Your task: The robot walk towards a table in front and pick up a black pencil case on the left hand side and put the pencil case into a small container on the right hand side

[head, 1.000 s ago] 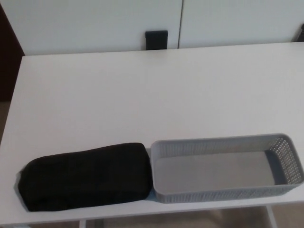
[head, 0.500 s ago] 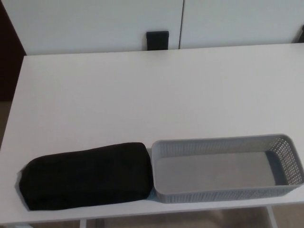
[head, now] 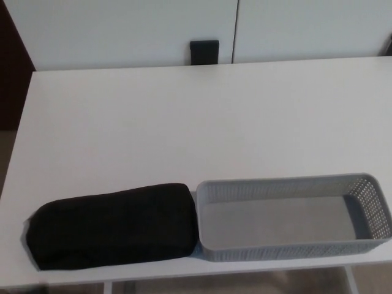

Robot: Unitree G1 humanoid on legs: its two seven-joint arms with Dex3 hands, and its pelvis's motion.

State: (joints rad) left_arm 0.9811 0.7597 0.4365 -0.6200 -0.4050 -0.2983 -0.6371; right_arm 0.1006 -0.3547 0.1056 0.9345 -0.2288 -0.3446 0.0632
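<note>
A black pencil case [head: 113, 225] lies flat on the white table [head: 184, 122], near the front edge on the left. Its right end touches or nearly touches the left wall of a long grey mesh container [head: 294, 215], which lies lengthwise along the front edge on the right and holds nothing. Only a dark bit of my left hand shows in the head view, at the bottom left edge.
A white wall or cabinet with a vertical seam rises behind the table, and a small black object [head: 204, 51] sits at its base by the table's far edge. A dark surface [head: 12, 73] borders the far left.
The whole picture has shifted very slightly, so the camera has moved a little. The pencil case and the container lie where they were.
</note>
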